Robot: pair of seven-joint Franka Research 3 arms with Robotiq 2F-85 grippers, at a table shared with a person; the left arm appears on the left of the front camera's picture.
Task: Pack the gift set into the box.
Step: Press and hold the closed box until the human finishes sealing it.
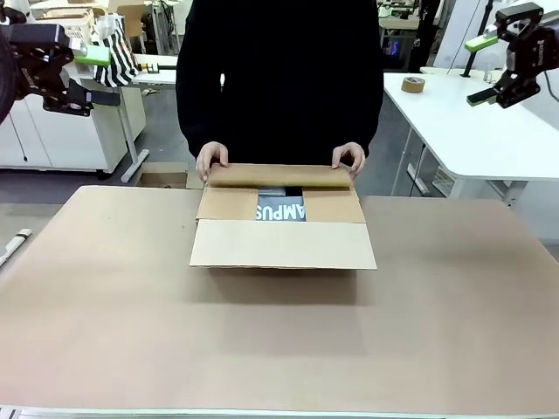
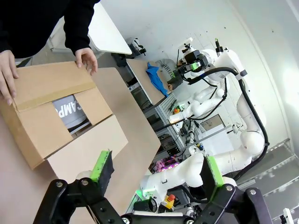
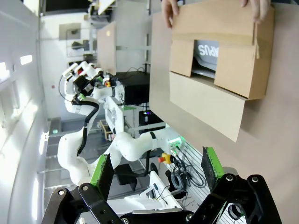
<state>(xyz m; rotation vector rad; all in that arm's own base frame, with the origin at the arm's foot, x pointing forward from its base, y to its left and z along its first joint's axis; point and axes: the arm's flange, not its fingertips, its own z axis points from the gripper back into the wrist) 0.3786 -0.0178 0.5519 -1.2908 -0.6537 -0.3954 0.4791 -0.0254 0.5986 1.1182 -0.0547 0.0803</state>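
Note:
The brown cardboard box (image 1: 284, 243) sits on the table's far middle, also seen in the left wrist view (image 2: 42, 126) and the right wrist view (image 3: 219, 70). Inside it lies the grey gift set (image 1: 280, 210) with white "CAMPUS" lettering showing between the side flaps (image 2: 70, 112) (image 3: 208, 52). A person's hands (image 1: 212, 159) (image 1: 349, 157) press the far flap down. The near flap lies open toward me. My left gripper (image 1: 92, 74) hangs open high at the far left, my right gripper (image 1: 489, 70) open high at the far right. Each wrist view shows its own fingers (image 2: 156, 175) (image 3: 156, 175) apart with nothing between.
The brown table top (image 1: 279, 340) is bare in front of the box. A white table (image 1: 472, 131) with a tape roll (image 1: 413, 85) stands at the right. White cabinets and a striped bag (image 1: 113, 57) are behind the left arm.

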